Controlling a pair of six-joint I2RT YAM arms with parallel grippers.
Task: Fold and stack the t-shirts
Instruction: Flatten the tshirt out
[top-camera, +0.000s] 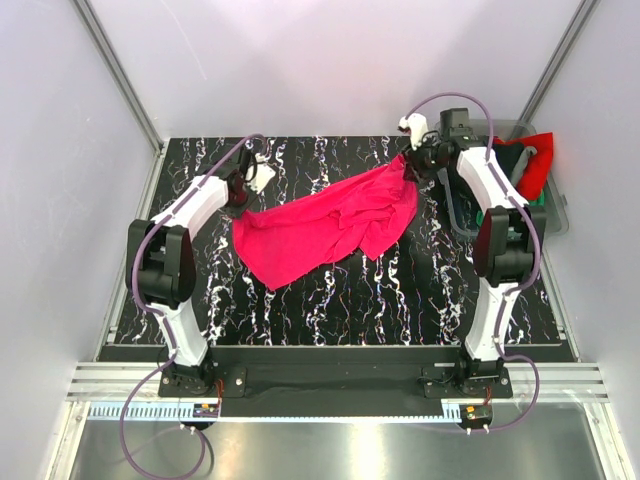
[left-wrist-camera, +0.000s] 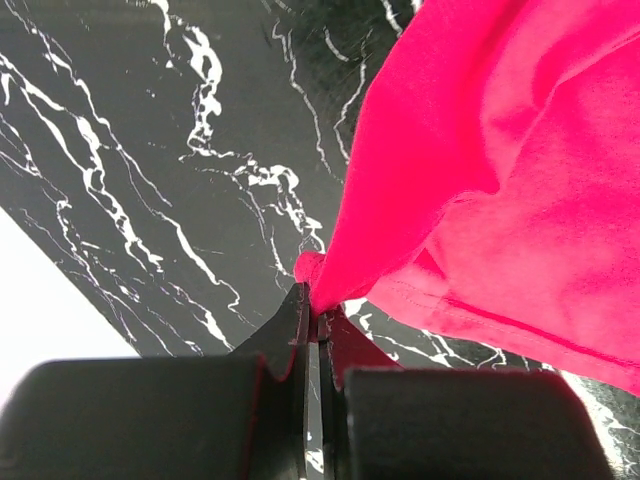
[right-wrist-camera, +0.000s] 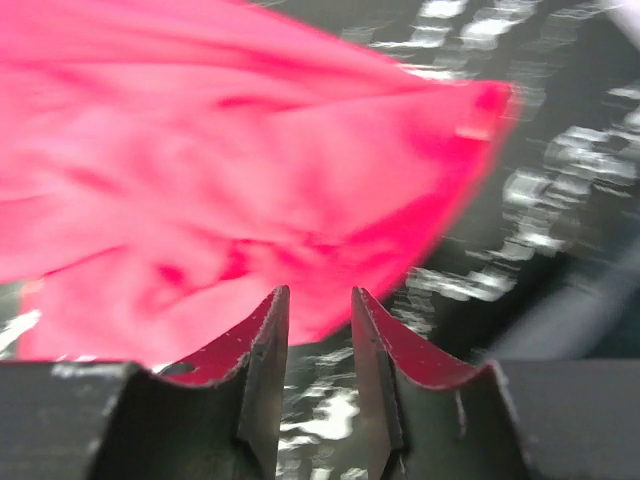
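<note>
While left claw (left-wrist-camera: 312, 318) pinches the pink t-shirt (top-camera: 330, 225) over black marbled table (top-camera: 400, 290), right claw (right-wrist-camera: 319, 295) gapes.

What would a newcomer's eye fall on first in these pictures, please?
A vivid crimson-pink t-shirt stretches rumpled across the black marbled table, its left corner pinched in the left gripper. The right gripper stands open at its far right corner, beside a grey bin holding more shirts.
</note>
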